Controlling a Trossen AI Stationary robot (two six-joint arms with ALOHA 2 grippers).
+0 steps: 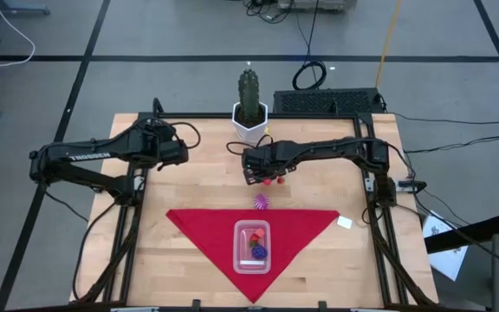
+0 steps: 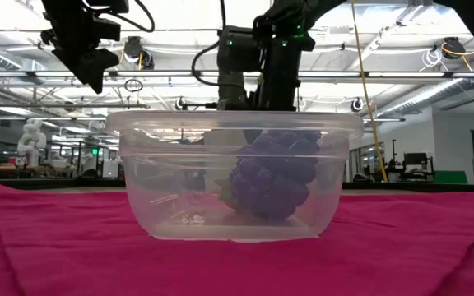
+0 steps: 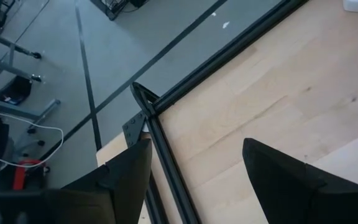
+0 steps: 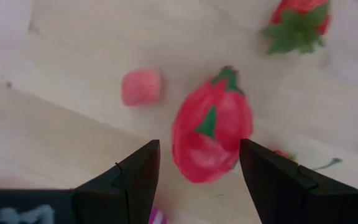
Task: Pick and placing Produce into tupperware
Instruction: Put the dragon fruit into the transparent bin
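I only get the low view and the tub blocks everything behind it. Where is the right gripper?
Observer: The right gripper hangs beyond the tupperware, over bare wood, with its jaws open on either side of a red, green-stemmed piece.
Operator: Any other produce out there?
Observer: A small pink piece lies beside the red one, and a purple-white striped piece sits at the red cloth's far edge.
Operator: And the left arm?
Observer: The left gripper waits over the table's far left, jaws open and empty.
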